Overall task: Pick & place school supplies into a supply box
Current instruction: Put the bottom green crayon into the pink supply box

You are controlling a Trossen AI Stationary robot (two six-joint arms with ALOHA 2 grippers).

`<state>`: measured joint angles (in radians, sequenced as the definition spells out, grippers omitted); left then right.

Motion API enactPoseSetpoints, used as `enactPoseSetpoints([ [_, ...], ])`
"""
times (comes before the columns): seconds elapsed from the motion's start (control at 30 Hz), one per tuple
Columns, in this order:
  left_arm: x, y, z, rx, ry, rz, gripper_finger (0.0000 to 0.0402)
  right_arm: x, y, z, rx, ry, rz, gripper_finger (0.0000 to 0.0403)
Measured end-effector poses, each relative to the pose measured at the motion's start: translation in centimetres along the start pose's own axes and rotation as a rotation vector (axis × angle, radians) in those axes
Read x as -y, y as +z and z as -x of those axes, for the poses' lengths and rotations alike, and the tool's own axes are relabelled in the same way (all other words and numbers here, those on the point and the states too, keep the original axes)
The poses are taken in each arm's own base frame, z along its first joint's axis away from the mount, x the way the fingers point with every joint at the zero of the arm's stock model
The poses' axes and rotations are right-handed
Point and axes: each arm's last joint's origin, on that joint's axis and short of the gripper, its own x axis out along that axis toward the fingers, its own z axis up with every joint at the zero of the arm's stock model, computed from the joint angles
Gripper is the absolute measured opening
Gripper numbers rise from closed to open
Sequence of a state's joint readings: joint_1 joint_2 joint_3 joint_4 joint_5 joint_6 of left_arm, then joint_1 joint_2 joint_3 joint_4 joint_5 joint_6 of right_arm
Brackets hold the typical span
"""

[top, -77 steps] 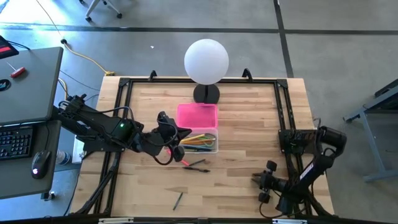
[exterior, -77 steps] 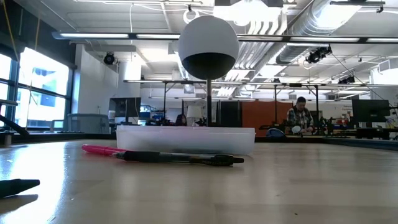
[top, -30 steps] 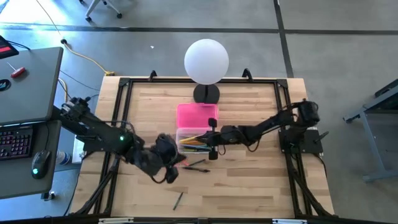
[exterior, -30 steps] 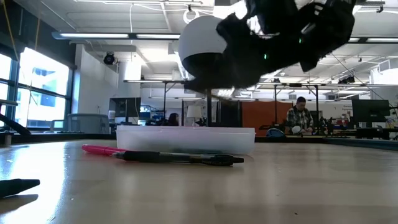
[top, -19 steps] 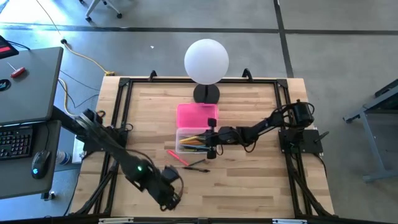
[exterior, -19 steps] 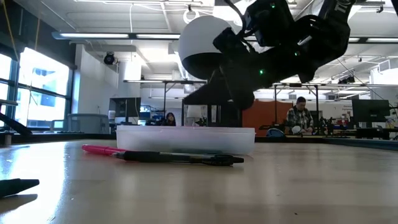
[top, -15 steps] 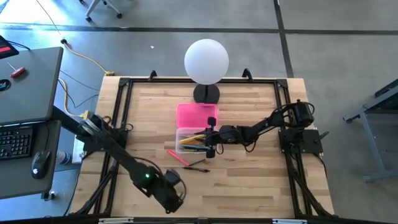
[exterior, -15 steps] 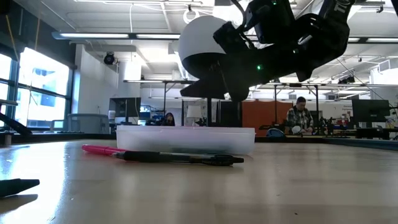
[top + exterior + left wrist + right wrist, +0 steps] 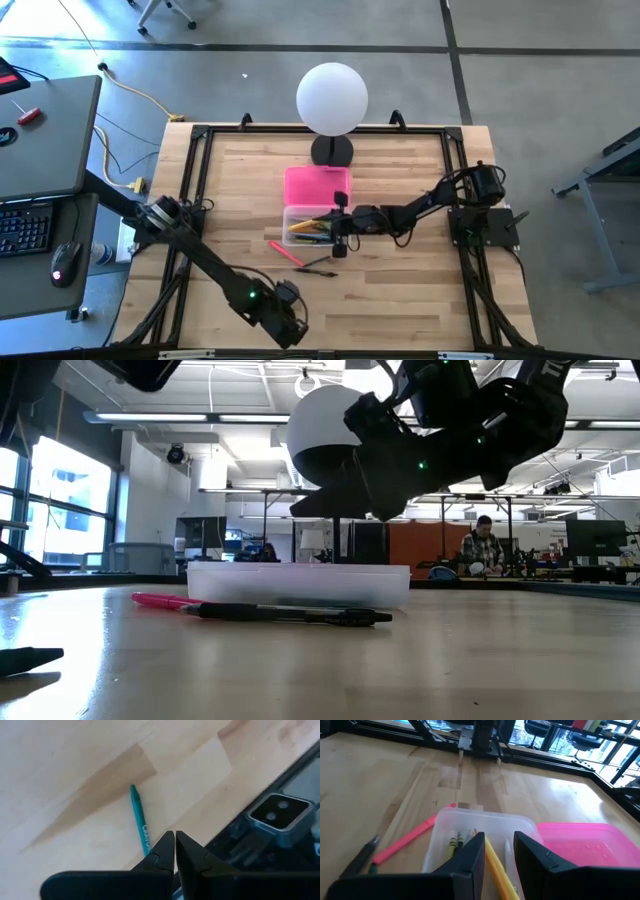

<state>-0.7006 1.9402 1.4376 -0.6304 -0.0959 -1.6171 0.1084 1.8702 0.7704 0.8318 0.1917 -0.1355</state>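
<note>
- The right gripper (image 9: 338, 232) now hangs over the box (image 9: 316, 226), having come in from the table's right edge; its fingers stand parted, with a yellow pencil (image 9: 496, 867) between them, lying in the box.
- Judgement: one more supply is just delivered.
- The left gripper (image 9: 290, 330) has swung from beside the box to the table's near edge; its fingers are closed, empty, just above a teal crayon (image 9: 140, 826).
- A pink pen (image 9: 284, 252) and a black pen (image 9: 318, 270) lie outside, near the box; the pink lid (image 9: 316, 186) lies beside it.
</note>
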Motion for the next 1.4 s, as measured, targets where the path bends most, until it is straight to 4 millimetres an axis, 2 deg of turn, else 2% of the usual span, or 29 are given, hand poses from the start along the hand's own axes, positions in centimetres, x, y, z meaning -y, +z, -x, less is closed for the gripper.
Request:
enactPoseSetpoints([
  [0.4, -0.5, -0.2, -2.1, -0.003, 0.058, 0.003, 0.0047, -0.2, -0.2, 0.0, -0.024, 0.005, 0.009, 0.0083],
  [0.67, -0.5, 0.0, -2.1, 0.026, 0.057, -0.173, 0.0047, -0.2, -0.2, 0.0, -0.025, 0.005, 0.004, 0.0083],
  [0.9, -0.6, 0.0, -2.1, 0.021, 0.064, -0.127, 0.0047, -0.2, -0.2, 0.0, -0.024, 0.013, 0.002, 0.0083],
  [1.1, -0.9, 0.1, -2.1, -0.103, 0.096, -0.039, 0.0047, -0.3, -0.2, 0.1, -0.023, 0.015, 0.002, 0.0083],
  [1.4, -1.0, 0.9, -2.2, -0.095, 0.114, -0.021, 0.0047, -0.7, -0.1, 0.1, -0.020, 0.027, 0.007, 0.0083],
])
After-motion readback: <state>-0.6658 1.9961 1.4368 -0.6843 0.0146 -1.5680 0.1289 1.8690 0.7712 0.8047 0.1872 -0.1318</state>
